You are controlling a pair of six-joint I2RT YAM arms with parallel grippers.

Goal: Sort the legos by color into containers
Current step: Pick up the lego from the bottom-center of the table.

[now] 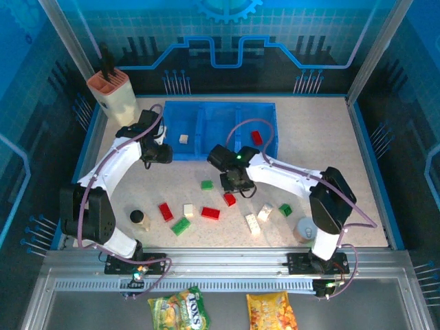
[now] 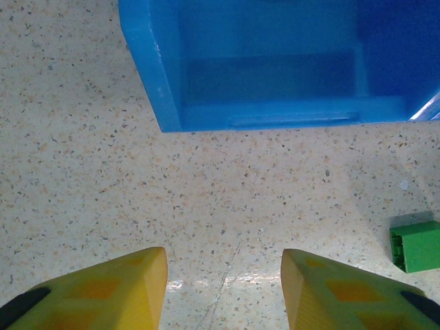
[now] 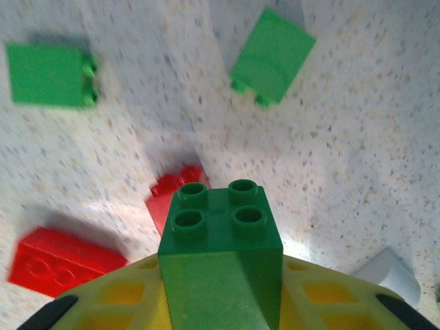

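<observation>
Your right gripper [image 1: 234, 180] is pinching a green brick [image 3: 221, 240], its studded end sticking out past the fingers, over the loose bricks near of the tray [image 2: 146, 55]. The fingers grip smooth sides, so I'd judge a quick swing could twist it or let it slip. The tray's left bay holds a cream brick [image 1: 183, 139] and the right a red one [image 1: 256, 137]; releasing over either would mix colours. Carried low, it may clip the near wall. Your left gripper [image 2: 223, 282], spread and holding nothing, hovers by the tray's near-left corner, where the arms could meet.
</observation>
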